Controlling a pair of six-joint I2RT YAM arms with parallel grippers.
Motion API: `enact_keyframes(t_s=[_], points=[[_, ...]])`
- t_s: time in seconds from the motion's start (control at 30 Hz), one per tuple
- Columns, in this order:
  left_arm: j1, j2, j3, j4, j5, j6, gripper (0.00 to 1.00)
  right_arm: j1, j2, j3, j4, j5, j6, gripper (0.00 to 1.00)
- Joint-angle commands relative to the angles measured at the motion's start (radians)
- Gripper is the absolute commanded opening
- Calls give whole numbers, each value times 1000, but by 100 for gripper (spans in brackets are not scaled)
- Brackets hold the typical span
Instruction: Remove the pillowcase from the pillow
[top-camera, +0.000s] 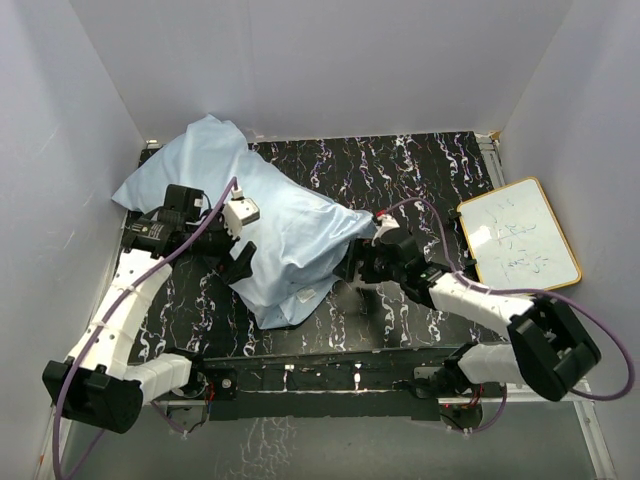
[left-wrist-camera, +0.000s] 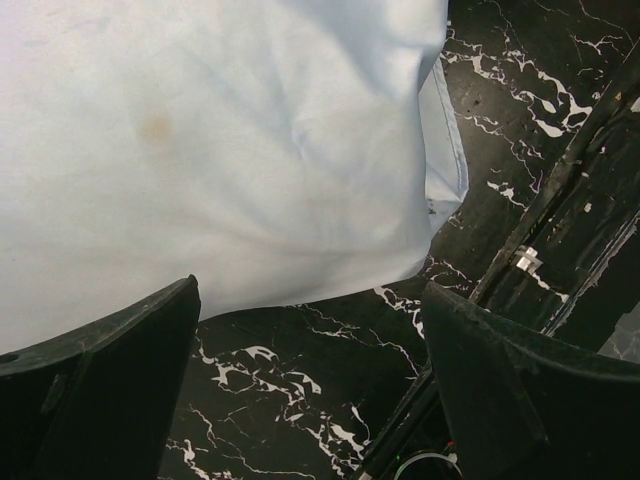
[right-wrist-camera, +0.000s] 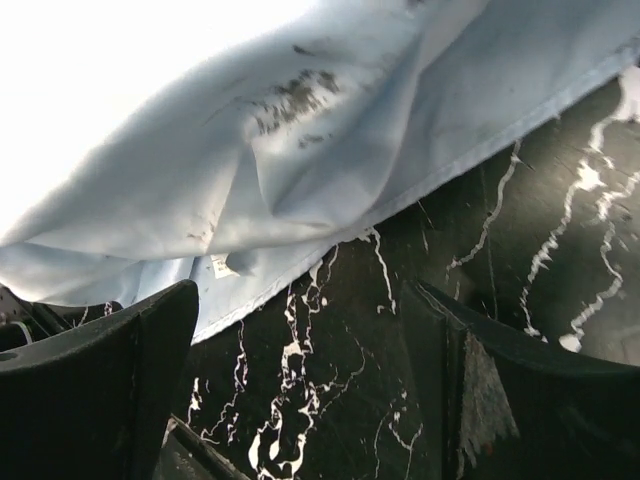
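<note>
Diagonally, the pillowcase (top-camera: 270, 215) lay on the surface (top-camera: 400, 170), long axis running from far-left corner toward near centre. Left gripper (top-camera: 240, 262) and right gripper (top-camera: 358, 267) flanked its near end, both spread, empty. Only the right wrist view showed dark smudges (right-wrist-camera: 285, 100).

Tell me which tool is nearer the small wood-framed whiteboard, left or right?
Right. Seen from above, the right tool hovers between the pale light-blue fabric pillowcase and the small wood-framed whiteboard; the left tool is at the pillowcase's opposite edge, farther from the board.
</note>
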Motion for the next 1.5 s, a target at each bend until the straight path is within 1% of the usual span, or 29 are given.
enact_keyframes(t_s=[0.0, 0.03, 0.07, 0.2, 0.3, 0.33, 0.47, 0.5, 0.67, 0.8, 0.87, 0.9, 0.93, 0.97, 1.0, 1.1, 1.2, 1.33, 1.4, 1.47], points=[[-7, -62, -13, -15, -7, -14, 93, -2, 99, 120, 133, -88, -85, 83], [-7, -70, -9, -11, -7, -26, 97, -2, 123, 138, 143, -99, -98, 79], [-7, -78, -6, -6, -8, -34, 97, -3, 144, 154, 147, -113, -108, 76], [-7, -97, 9, 7, 2, -58, 97, -2, 186, 187, 191, -137, -124, 64], [-7, -92, 12, 2, 9, -62, 97, -2, 186, 201, 207, -162, -133, 52], [-7, -89, 10, 0, 10, -62, 97, -1, 181, 204, 210, -171, -136, 46], [-6, -100, -7, 5, 8, -68, 97, 3, 141, 229, 185, -198, -151, 15], [-7, -108, -14, 10, 9, -73, 97, 7, 127, 236, 177, -201, -152, 9], [-6, -141, -45, 29, 18, -79, 97, 38, 73, 313, 141, -207, -150, 8], [-7, -147, -59, 39, -3, -76, 97, 96, 81, 462, 107, -207, -148, 8], [-6, -148, -62, 37, -5, -73, 97, 114, 96, 533, 33, -178, -151, 8], [-7, -149, -62, 34, -4, -72, 97, 115, 97, 551, -8, -155, -149, 11], [-6, -152, -63, 31, -4, -68, 97, 116, 92, 551, -42, -111, -145, 25], [-7, -155, -66, 29, -4, -61, 97, 116, 76, 528, -68, -68, -140, 44], [-7, -159, -74, 28, -6, -57, 97, 114, 60, 491, -83, -31, -135, 54], [-6, -177, -94, 36, -14, -48, 97, 92, 17, 353, -91, 6, -88, 67], [-7, -186, -99, 41, -16, -49, 97, 86, -13, 229, -76, 36, -60, 76], [-7, -191, -87, 34, -30, -53, 97, 67, -20, 119, -32, 75, -46, 92], [-7, -189, -79, 23, -36, -52, 97, 56, 4, 96, -5, 77, -50, 95], [-6, -188, -74, 11, -36, -47, 97, 46, 52, 90, 38, 58, -59, 96]])
